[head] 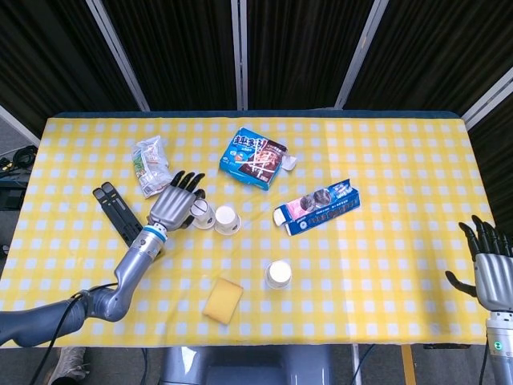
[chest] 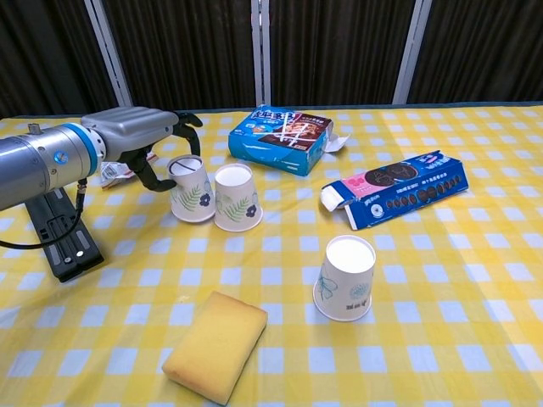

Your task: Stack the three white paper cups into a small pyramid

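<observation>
Three white paper cups with leaf prints stand upside down on the yellow checked tablecloth (head: 385,265). My left hand (head: 178,207) (chest: 142,138) grips the left cup (head: 202,213) (chest: 191,188), thumb on its left side and a finger behind its far side; the cup rests on the cloth. A second cup (head: 227,220) (chest: 237,197) stands right beside it, touching. The third cup (head: 278,274) (chest: 346,277) stands apart, nearer the front edge. My right hand (head: 493,269) hangs open off the table's right front corner, seen only in the head view.
A yellow sponge (head: 222,300) (chest: 216,345) lies near the front edge. A blue biscuit box (head: 253,158) (chest: 282,138) and an open cookie box (head: 316,207) (chest: 395,199) lie behind the cups. A snack bag (head: 150,165) and a black folding stand (head: 120,215) (chest: 58,233) sit at the left.
</observation>
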Controlling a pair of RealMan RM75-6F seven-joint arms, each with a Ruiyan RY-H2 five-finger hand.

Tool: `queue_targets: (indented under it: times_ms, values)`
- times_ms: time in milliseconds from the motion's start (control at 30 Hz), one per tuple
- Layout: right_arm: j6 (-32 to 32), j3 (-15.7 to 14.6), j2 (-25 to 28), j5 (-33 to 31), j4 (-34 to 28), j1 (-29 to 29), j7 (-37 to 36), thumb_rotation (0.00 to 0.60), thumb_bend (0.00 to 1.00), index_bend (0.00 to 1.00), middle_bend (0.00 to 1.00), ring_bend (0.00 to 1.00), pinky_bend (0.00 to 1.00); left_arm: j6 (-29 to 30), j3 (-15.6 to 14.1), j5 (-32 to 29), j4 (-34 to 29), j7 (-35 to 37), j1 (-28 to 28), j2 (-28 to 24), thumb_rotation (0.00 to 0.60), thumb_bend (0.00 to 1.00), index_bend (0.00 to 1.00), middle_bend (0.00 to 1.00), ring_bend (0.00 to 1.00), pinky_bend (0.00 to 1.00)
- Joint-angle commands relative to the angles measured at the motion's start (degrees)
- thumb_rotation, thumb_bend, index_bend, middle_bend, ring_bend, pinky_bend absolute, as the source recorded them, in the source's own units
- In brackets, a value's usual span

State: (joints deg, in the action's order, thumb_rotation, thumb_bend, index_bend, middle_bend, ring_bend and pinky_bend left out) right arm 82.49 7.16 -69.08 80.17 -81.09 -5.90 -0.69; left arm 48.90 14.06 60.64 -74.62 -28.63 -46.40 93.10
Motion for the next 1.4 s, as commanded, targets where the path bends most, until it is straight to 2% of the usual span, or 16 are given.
queue_targets:
  times_ms: [33,133,200,300,500,700,1000,1067,1200,1400]
  values:
    - [0.1,-0.1,0.1,0.2,-0.2,0.1,0.0,0.6,0.09,0.15,0.0,0.0,0.0,0.9,-0.8,0.2,-1.0,-0.5,0.3,-0.1,0.6,0.4,0.3,0.0,0.0,0.0]
    - [0.3,-0.3,0.2,0.5,-0.6,0.2,0.2,0.6,0.08,0.15,0.0,0.0,0.0,1.5,-1.8,0.3,-2.2,-0.4,0.8,-0.5,0.6,0.28,0.05,0.0,0.0,0.0]
    - [0.4,-0.5,0.3,0.7,-0.9,0.2,0.4,0.6,0.09,0.15,0.0,0.0,0.0,2.1,-2.4,0.1,-2.8,-0.9,1.2,-0.8,0.6,0.24,0.0,0.0,0.0,0.0]
    - [0.5,-0.7,0.4,1.0,-1.4,0.3,0.8,0.6,0.09,0.15,0.0,0.0,0.0,4.1,-3.2,0.8,-4.8,-0.3,2.5,-1.7,0.6,0.21,0.0,0.0,0.0,0.0]
    - [0.5,-1.4,0.6,1.9,-2.8,0.4,1.8,0.6,0.09,0.15,0.0,0.0,0.0,9.7,-5.1,4.2,-9.8,3.3,6.9,-6.3,0.6,0.21,0.0,0.0,0.0,0.0]
    - [0.3,-3.0,1.4,4.1,-6.1,0.5,1.8,0.6,0.08,0.12,0.0,0.0,0.0,17.0,-9.1,9.3,-15.8,8.1,13.6,-13.4,0.6,0.21,0.0,0.0,0.0,0.0]
    - [-3.2,-6.9,2.4,9.2,-13.1,-0.9,4.9,0.6,0.08,0.09,0.0,0.0,0.0,26.3,-15.1,11.2,-19.7,11.3,23.7,-20.1,0.6,0.2,0.0,0.0,0.0,0.0]
    - [-5.6,-7.2,2.3,10.4,-15.9,-2.6,6.6,0.6,0.08,0.09,0.0,0.0,0.0,27.9,-16.1,12.3,-19.1,13.0,25.5,-20.6,0.6,0.2,0.0,0.0,0.0,0.0]
    - [-11.0,-5.7,1.1,9.7,-21.1,-6.6,8.6,0.6,0.08,0.09,0.0,0.0,0.0,29.1,-16.7,13.7,-17.9,16.0,27.2,-21.0,0.6,0.2,0.0,0.0,0.0,0.0]
    - [-21.2,-2.9,-5.5,3.5,-24.8,-13.4,15.9,0.6,0.09,0.12,0.0,0.0,0.0,32.2,-15.7,15.7,-16.6,17.5,28.9,-21.2,0.6,0.2,0.0,0.0,0.0,0.0]
